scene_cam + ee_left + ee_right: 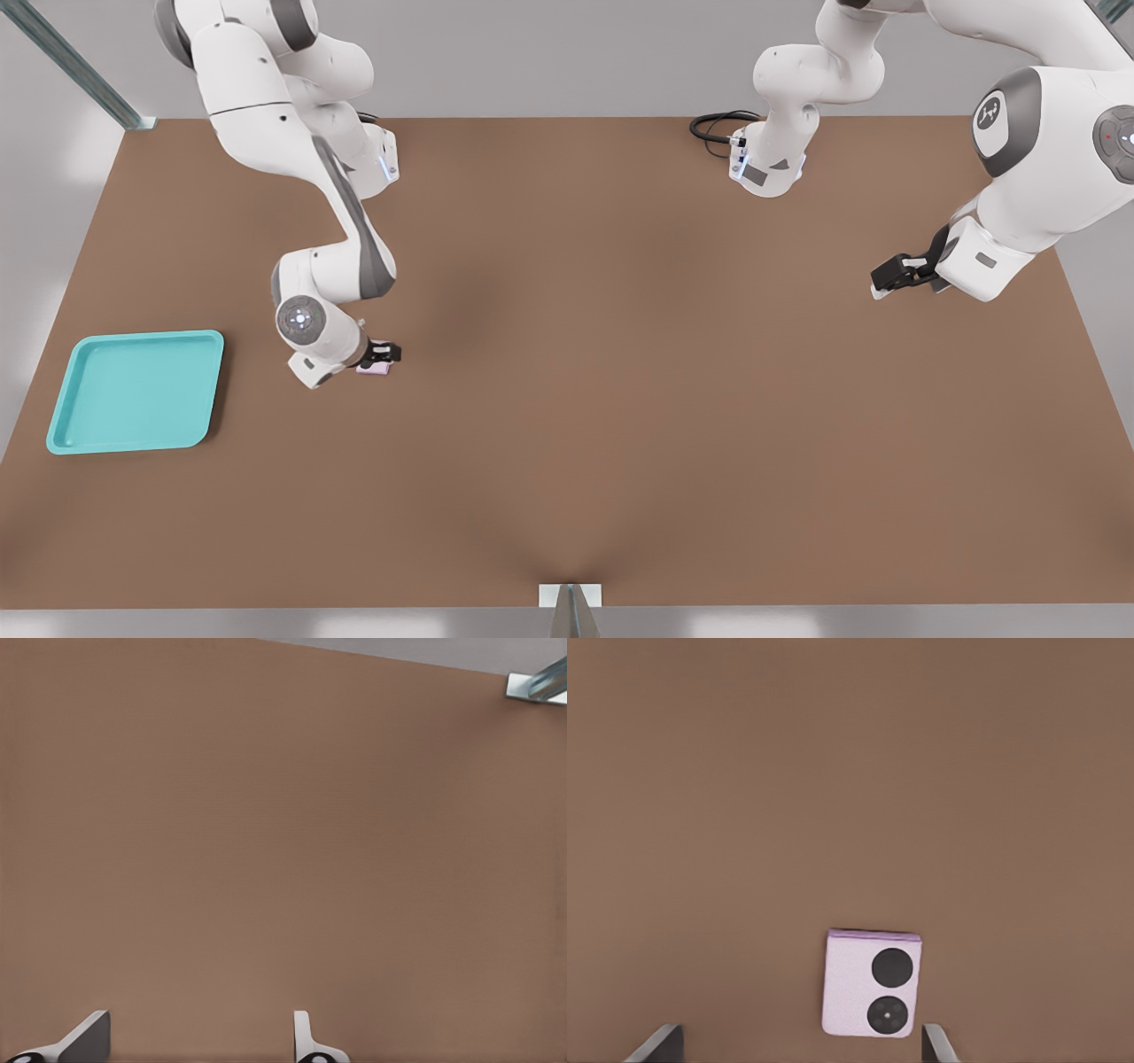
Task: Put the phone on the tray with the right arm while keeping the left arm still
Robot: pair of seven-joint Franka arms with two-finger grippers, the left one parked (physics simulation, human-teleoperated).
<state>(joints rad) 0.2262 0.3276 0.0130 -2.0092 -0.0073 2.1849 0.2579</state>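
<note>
The pale pink phone [873,983] lies flat on the brown table, its two black lenses facing up. My gripper [799,1032] is open and hangs low over it, one finger on each side and neither touching. The phone sits nearer one finger [937,1045] than the other. In the front view the gripper [387,354] is left of the table's centre, with the phone [373,369] peeking out under it. The turquoise tray [133,390] lies flat near the front view's left edge, well apart from the gripper.
The parked arm's gripper [899,273] hovers over the table at the front view's right. A black cable [713,127] loops at the far edge by that arm's base. A metal strut [569,611] stands at the near edge's middle.
</note>
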